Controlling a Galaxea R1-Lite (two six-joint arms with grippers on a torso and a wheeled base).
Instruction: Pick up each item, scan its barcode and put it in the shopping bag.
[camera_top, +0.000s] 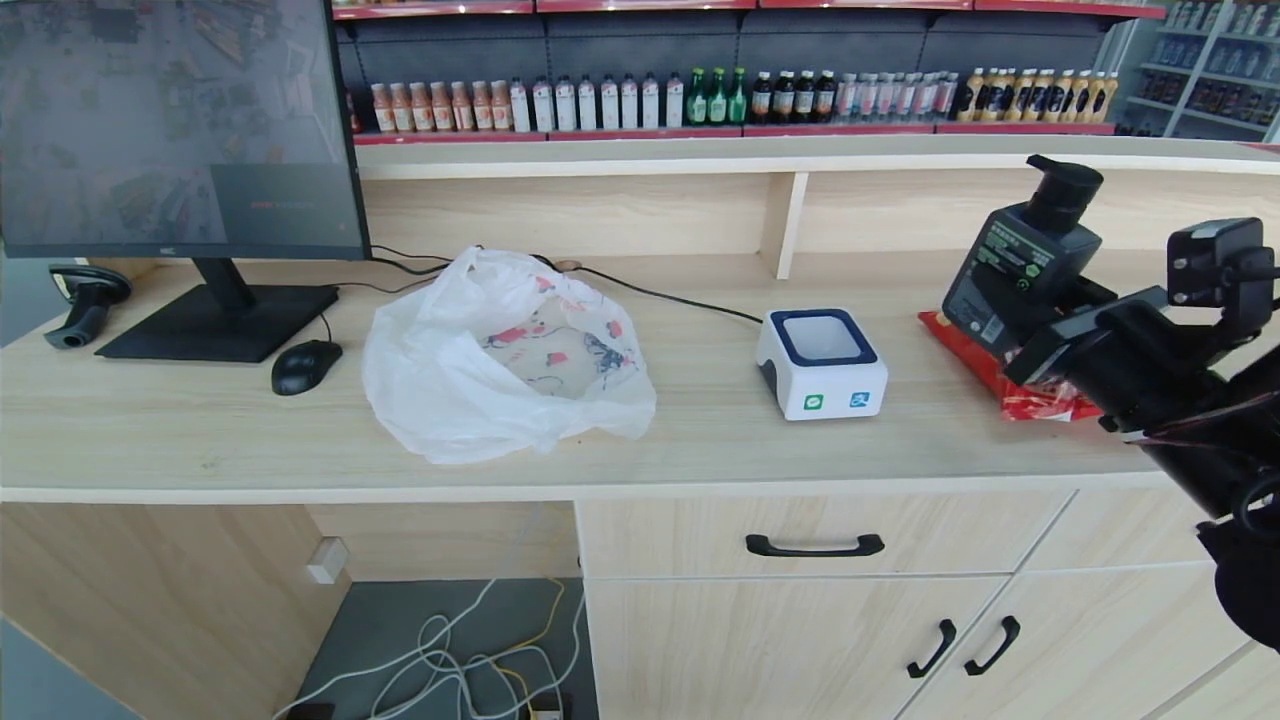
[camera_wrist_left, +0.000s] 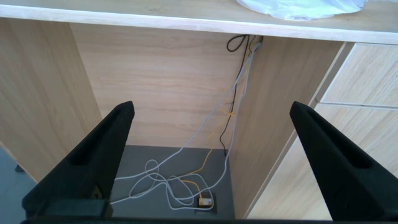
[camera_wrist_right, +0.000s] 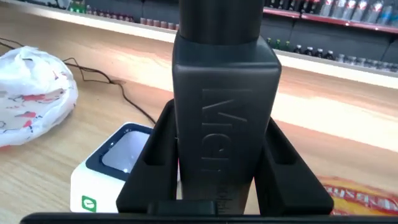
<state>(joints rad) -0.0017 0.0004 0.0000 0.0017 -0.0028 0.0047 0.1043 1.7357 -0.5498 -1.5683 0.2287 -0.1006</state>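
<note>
A dark grey pump bottle (camera_top: 1022, 265) (camera_wrist_right: 225, 106) with a label on its back is held above the right end of the counter, tilted, with my right gripper (camera_top: 1050, 335) (camera_wrist_right: 224, 165) shut on its body. Under it lies a red packet (camera_top: 985, 370) (camera_wrist_right: 357, 190). The white barcode scanner (camera_top: 821, 362) (camera_wrist_right: 112, 171) with a blue-rimmed window stands mid-counter, left of the bottle. Farther left, the white shopping bag (camera_top: 505, 355) (camera_wrist_right: 34, 93) lies with its mouth gaping. My left gripper (camera_wrist_left: 211, 162) is open below the counter's edge, holding nothing.
A monitor (camera_top: 180, 130), a mouse (camera_top: 305, 366) and a handheld scanner (camera_top: 82, 305) sit at the counter's left end. A cable (camera_top: 660, 293) runs behind the bag. Loose cables (camera_wrist_left: 186, 180) lie on the floor in the open bay; drawers (camera_top: 815, 545) are on the right.
</note>
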